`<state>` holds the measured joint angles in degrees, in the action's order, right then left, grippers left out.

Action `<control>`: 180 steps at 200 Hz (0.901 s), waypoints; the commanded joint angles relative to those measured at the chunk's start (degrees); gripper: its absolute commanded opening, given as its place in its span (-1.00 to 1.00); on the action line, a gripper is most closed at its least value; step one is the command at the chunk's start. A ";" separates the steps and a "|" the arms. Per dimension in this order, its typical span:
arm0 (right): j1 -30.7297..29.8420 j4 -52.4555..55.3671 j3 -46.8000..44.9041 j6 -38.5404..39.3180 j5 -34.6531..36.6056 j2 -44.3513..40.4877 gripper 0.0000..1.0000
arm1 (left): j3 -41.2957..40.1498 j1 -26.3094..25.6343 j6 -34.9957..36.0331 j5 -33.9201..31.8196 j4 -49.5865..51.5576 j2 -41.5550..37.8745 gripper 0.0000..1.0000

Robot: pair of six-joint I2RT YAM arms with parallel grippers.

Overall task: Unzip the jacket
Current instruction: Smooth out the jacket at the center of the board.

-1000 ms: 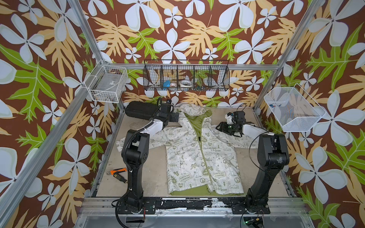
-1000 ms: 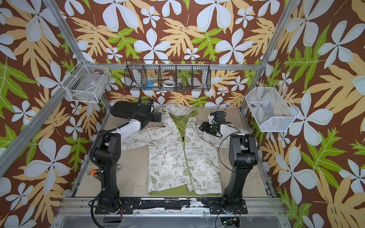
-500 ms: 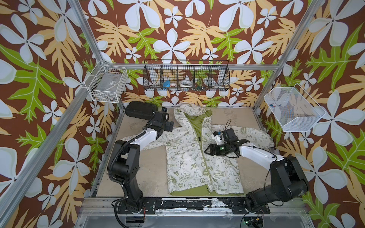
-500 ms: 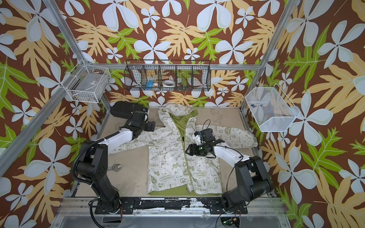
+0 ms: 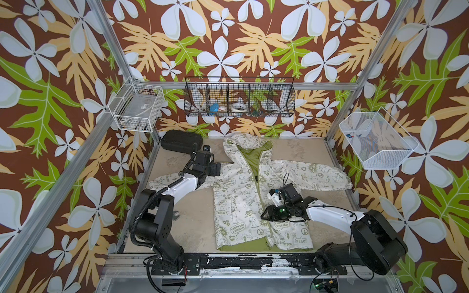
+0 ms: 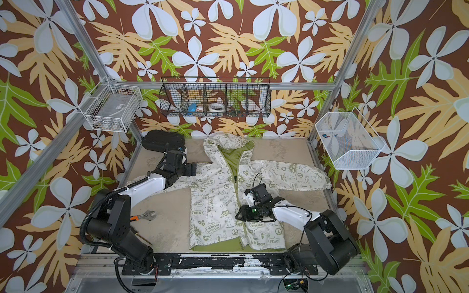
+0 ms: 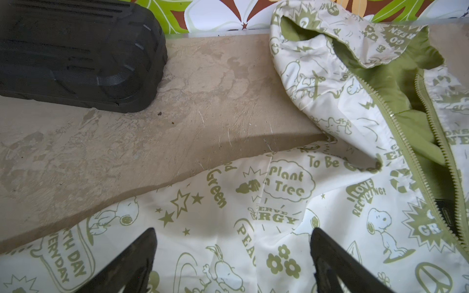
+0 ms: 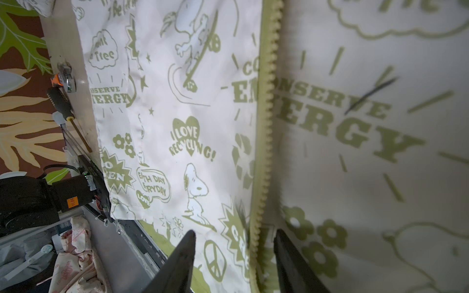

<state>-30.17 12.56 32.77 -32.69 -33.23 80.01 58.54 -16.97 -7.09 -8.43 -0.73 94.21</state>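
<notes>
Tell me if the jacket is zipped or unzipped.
Unzipped: the jacket gapes below the hood; farther down its fronts lie close together, but the zipper teeth aren't joined.

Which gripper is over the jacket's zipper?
The right gripper, straddling the zipper; the left gripper is over the jacket, at its shoulder.

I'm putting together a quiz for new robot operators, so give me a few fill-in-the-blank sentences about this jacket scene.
The jacket is cream outside, with a lining coloured ___.
The right gripper has its jaws on either side of the jacket's ___.
The left gripper hovers over the jacket with its jaws wide ___.
The wrench lies nearest the base of the ___ arm.
Missing words: green; zipper; open; left.
</notes>
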 commanded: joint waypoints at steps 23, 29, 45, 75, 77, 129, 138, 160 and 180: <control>-3.70 -1.48 -0.76 -3.05 -1.36 -0.16 -0.85 | -0.30 0.34 -1.36 0.55 -1.36 -0.15 0.88; -4.46 -1.01 -0.72 -3.80 -1.10 -1.05 -1.00 | -0.28 0.38 -1.38 0.51 -1.49 -0.15 0.88; -7.30 2.23 0.66 -6.17 1.41 -4.60 -1.00 | 0.17 0.76 -1.23 0.65 -1.48 0.16 0.88; -12.99 4.77 0.51 -12.96 3.89 -12.49 -1.00 | 1.51 1.25 -1.19 1.10 -1.24 1.21 0.86; -13.36 4.65 0.22 -13.49 3.86 -12.92 -1.00 | 1.56 1.26 -1.24 1.15 -1.25 1.29 0.86; -16.29 0.18 -12.93 -18.63 3.55 -16.32 -0.75 | 2.18 1.35 -1.35 0.72 -1.46 4.04 0.80; -16.24 3.00 -12.08 -17.54 5.64 -17.13 -0.31 | 2.09 1.35 -1.18 0.29 -1.39 3.98 0.79; -16.00 12.74 -6.24 -13.88 14.08 -19.97 0.12 | 0.80 1.36 -0.18 -1.82 -2.67 2.27 0.81; -13.61 20.09 1.13 -10.80 22.41 -21.23 0.17 | -1.55 1.37 1.31 -3.79 -5.77 -1.46 0.85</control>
<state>-45.76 23.16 27.90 -47.62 -22.74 59.94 58.70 -15.75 -7.40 -8.88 -2.22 96.09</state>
